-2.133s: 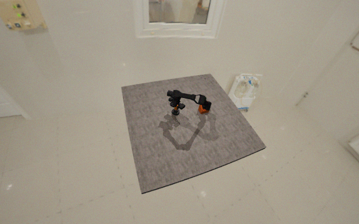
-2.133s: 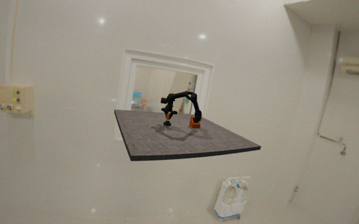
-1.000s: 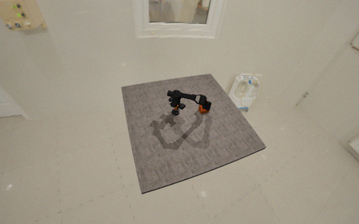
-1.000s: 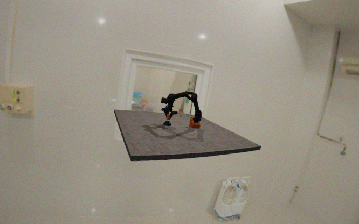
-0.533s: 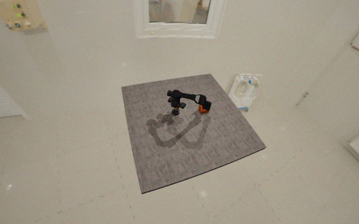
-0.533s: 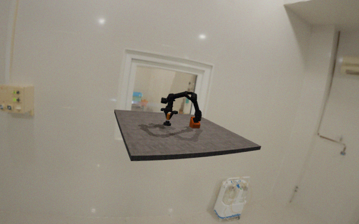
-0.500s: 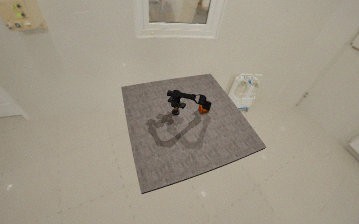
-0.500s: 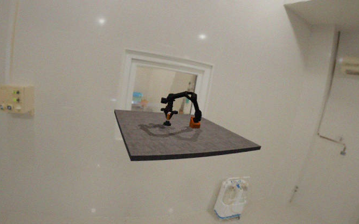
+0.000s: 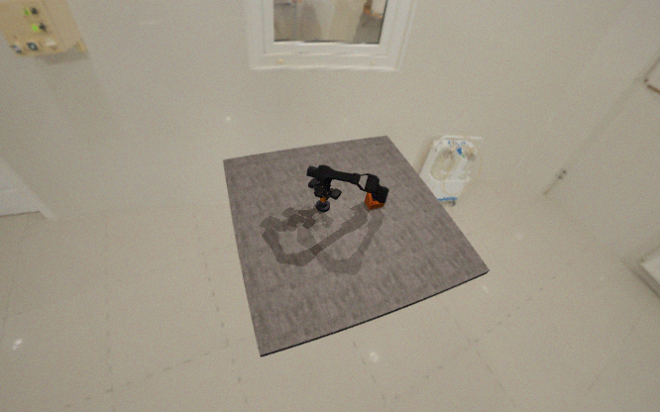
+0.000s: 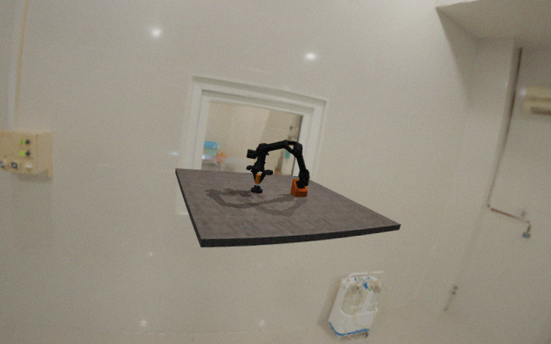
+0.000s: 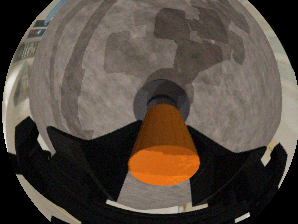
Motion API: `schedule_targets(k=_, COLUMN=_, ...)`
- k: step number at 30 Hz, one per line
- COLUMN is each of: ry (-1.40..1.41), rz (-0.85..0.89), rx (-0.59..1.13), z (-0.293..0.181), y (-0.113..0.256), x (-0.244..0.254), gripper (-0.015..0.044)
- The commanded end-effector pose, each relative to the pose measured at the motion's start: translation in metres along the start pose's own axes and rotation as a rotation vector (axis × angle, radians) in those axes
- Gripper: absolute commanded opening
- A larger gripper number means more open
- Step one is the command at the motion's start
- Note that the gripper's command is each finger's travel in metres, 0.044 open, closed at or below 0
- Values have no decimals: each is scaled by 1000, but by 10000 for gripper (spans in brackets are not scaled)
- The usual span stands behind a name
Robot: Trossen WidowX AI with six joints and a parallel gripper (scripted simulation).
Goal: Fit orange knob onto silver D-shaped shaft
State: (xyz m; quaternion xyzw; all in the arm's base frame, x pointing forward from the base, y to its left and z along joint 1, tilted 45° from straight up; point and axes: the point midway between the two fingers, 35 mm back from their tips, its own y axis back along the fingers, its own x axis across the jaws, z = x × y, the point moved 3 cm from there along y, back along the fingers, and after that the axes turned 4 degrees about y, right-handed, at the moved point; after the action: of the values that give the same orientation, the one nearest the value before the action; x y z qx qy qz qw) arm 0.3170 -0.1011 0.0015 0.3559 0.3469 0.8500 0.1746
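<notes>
The orange knob (image 9: 323,199) (image 10: 257,179) (image 11: 164,145) is upright between the fingers of my gripper (image 10: 257,180) (image 11: 163,127), which is shut on it. The dark round pedestal (image 9: 322,207) (image 10: 256,189) (image 11: 141,106) stands on the grey board directly below the knob. In the exterior view the knob's lower end is just above the pedestal's raised middle, with little or no gap. The silver shaft cannot be made out, and the knob's hole and its flat side are hidden underneath. In the wrist view the knob's far end covers part of the pedestal.
The grey board (image 9: 374,286) (image 10: 294,231) carries the arm's orange base (image 9: 373,202) (image 10: 298,188) to the right of the pedestal. The black arm arches over from that base. Its shadows fall across the board, in front of the pedestal in the top and exterior views.
</notes>
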Motion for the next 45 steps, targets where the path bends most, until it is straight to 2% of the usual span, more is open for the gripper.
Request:
schedule_targets(k=1, ry=1, rz=-1, rx=-1, z=0, y=-1, x=1, gripper=0)
schedule_targets(k=27, ry=1, rz=-1, rx=-1, z=0, y=1, x=0, gripper=0)
schedule_targets(k=34, ry=201, rz=-2, rx=-1, z=0, y=3, x=-1, gripper=0)
schedule_targets(k=45, ry=211, rz=-2, rx=-1, z=-1, y=-2, x=-1, gripper=0)
